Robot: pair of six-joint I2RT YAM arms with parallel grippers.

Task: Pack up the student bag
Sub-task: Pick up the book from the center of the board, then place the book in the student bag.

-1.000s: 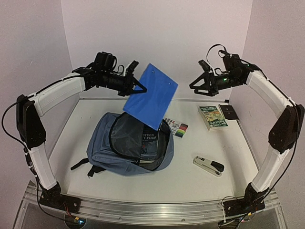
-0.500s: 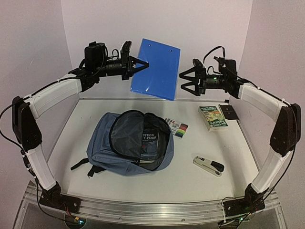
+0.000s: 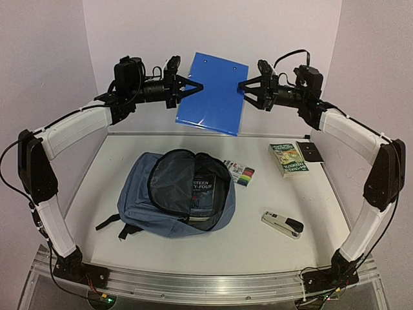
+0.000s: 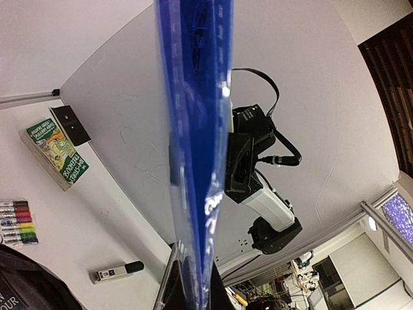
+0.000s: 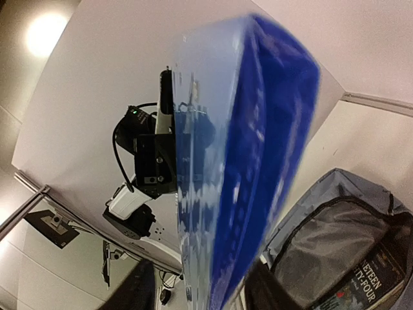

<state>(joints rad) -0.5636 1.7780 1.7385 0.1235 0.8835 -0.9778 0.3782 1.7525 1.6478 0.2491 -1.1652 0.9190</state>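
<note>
One slate-blue fabric backpack (image 3: 139, 187) is counted, one flat blue plastic folder (image 3: 213, 97), two books, namely a green paperback (image 3: 288, 159) and a dark-covered volume (image 3: 201, 194) with white lettering, one pack of coloured marker pens (image 3: 243, 173), one silver-and-black stapler (image 3: 282, 225) and one small black square plate (image 3: 310, 152).

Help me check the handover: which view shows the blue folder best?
The top external view: it shows the whole face of the blue folder, corners included, held up in the air. The left wrist view sees it only edge-on, as a thin strip. The right wrist view shows it close, blurred and steeply foreshortened.
</note>
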